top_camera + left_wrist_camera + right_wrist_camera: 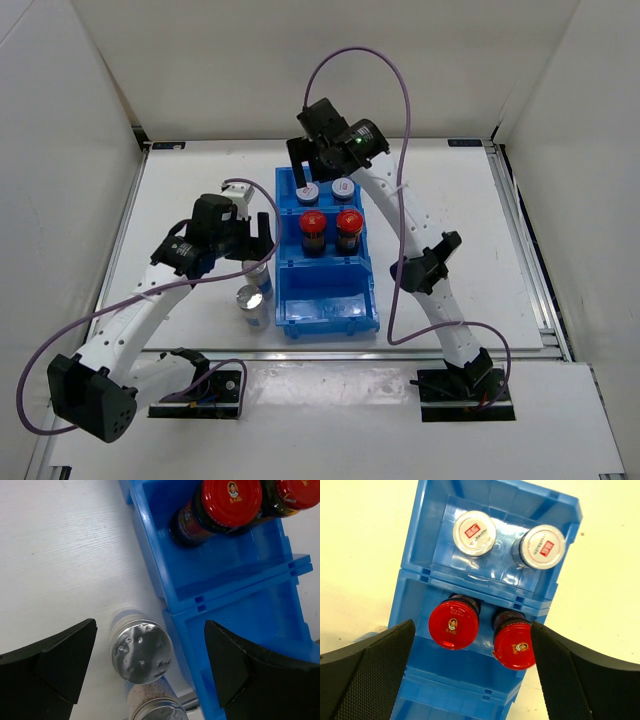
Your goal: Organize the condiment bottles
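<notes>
Two silver-capped bottles [256, 272] [249, 300] stand on the table just left of the blue bin [290, 320]. My left gripper [257, 244] is open and hovers above the farther one; in the left wrist view its cap [141, 651] lies between the spread fingers [50, 665], and the second cap [157, 712] shows at the bottom edge. Two red-capped bottles [313, 222] [348, 222] stand in the middle compartment, two grey-lidded ones [308, 193] [344, 188] in the far one. My right gripper [315, 165] is open and empty, high over the bin's far end [472, 675].
The bin's near compartment [330, 290] holds nothing. The bin wall [150, 545] runs right beside the silver-capped bottles. White walls enclose the table at the back and both sides. Purple cables loop from both arms.
</notes>
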Robot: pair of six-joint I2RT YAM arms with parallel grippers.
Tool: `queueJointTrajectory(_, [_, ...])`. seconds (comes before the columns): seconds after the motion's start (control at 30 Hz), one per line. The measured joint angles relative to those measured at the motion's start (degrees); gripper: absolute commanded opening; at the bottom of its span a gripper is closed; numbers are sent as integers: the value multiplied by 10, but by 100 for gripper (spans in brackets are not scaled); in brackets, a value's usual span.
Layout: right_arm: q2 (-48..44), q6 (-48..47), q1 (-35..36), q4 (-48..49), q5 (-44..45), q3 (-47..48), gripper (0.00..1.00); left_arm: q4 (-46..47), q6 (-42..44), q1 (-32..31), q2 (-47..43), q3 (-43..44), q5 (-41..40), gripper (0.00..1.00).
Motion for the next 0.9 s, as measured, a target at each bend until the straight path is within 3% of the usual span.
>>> queueJointTrajectory(0.2, [-9, 0, 0, 0, 17, -2, 99, 16, -3, -5, 7, -25, 20, 100])
queueJointTrajectory(0.3, [-10, 0, 0, 0, 24, -5, 99, 15, -3, -5, 13, -31, 20, 95])
queueJointTrajectory(0.57, [-14, 0, 0, 0, 32, -31, 99, 20, -7, -6, 19, -44, 20, 69])
queueJointTrajectory(0.67, [-16, 1, 0, 0, 39, -41, 99, 22, -7, -7, 20, -48, 17, 66])
queueJointTrajectory(0.83, [-19, 3, 0, -1, 44, -54, 99, 28, -6, -15, 20, -49, 12, 66])
queueJointTrajectory(0.87, [-19, 3, 0, 0, 45, -54, 99, 29, -7, -16, 20, -49, 11, 70])
queueJointTrajectory(0.9, [-20, 4, 0, 0, 46, -54, 99, 28, -7, -16, 20, -49, 10, 83])
